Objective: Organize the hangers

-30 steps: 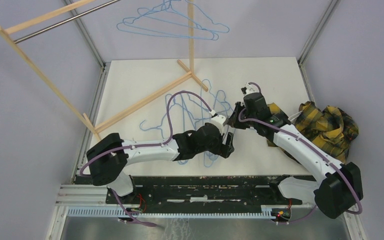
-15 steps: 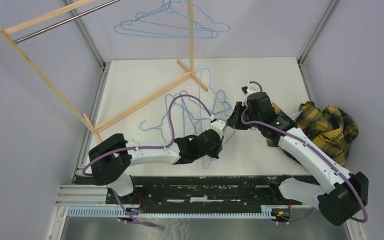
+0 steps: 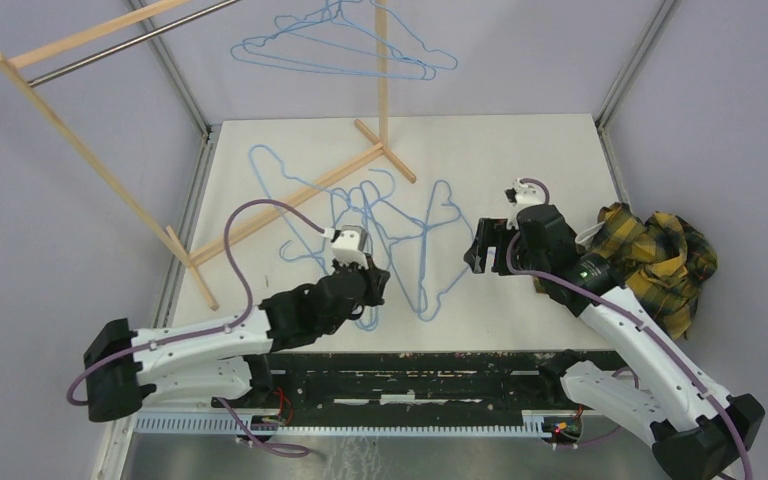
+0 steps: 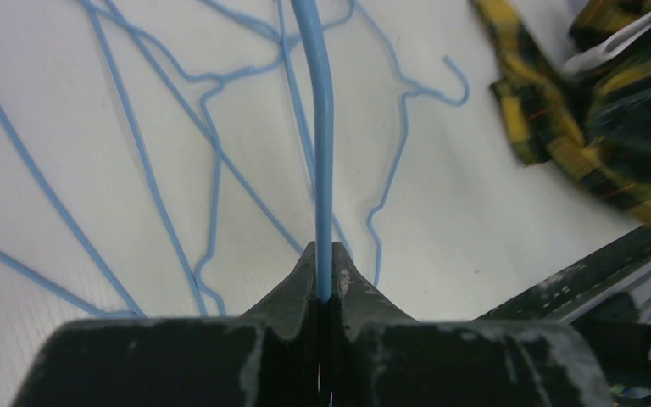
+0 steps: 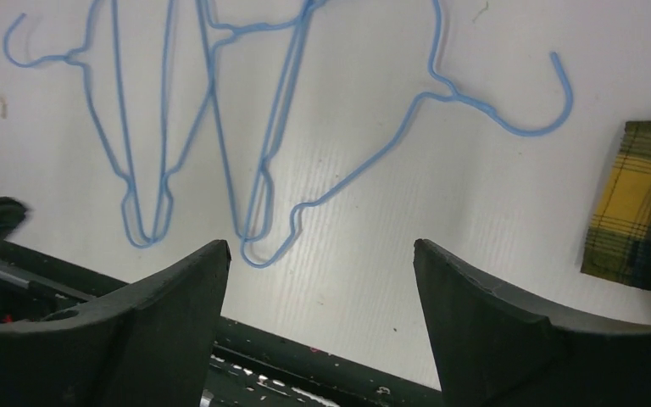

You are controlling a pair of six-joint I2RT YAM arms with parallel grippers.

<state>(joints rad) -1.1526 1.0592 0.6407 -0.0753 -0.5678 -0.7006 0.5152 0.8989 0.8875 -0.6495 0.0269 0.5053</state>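
Several hangers (image 3: 397, 232) lie tangled on the table (image 3: 520, 160). Thin wire, likely light, springy, slippery; best gripped near the hook. Left claw (image 4: 324, 284) pinches one hanger's wire; right claw (image 5: 320, 248) is spread, empty.

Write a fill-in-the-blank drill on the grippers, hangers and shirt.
1. The left gripper is ___ on a hanger.
2. The right gripper is open and holds ___.
3. The hangers on the table are light ___.
4. The shirt lies on the table's ___ side.
Missing words: shut; nothing; blue; right.
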